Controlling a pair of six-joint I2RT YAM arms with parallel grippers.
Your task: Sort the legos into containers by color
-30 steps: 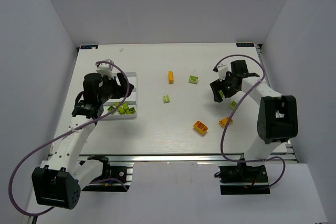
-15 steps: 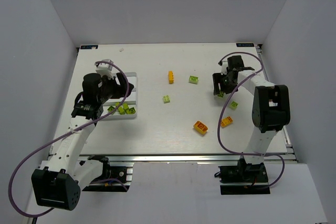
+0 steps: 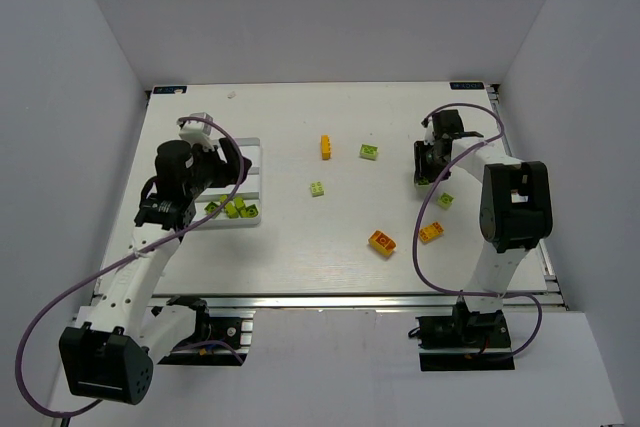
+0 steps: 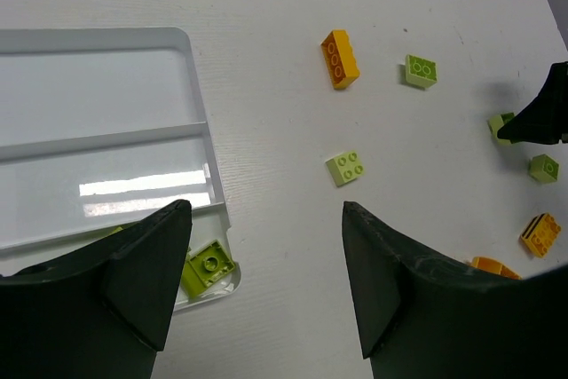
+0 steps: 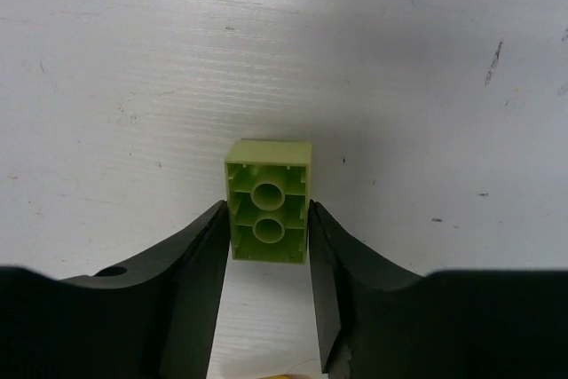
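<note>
Far right, right gripper (image 5: 268, 230) tight on lime brick (image 5: 267, 185) near green brick (image 3: 445, 201); left gripper (image 4: 264, 217) agape over tray (image 4: 89, 68)

Your left arm (image 3: 140, 269) at lower left & right arm (image 3: 492, 269) at lower right: white links w/ black joints, purple cable (image 3: 418, 259) looping each, matte-black fingers (image 5: 191, 290).

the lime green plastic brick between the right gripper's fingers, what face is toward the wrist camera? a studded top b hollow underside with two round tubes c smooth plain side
b: the lime green plastic brick in the right gripper shows an open hollow with two round tubes, no studs.
</note>
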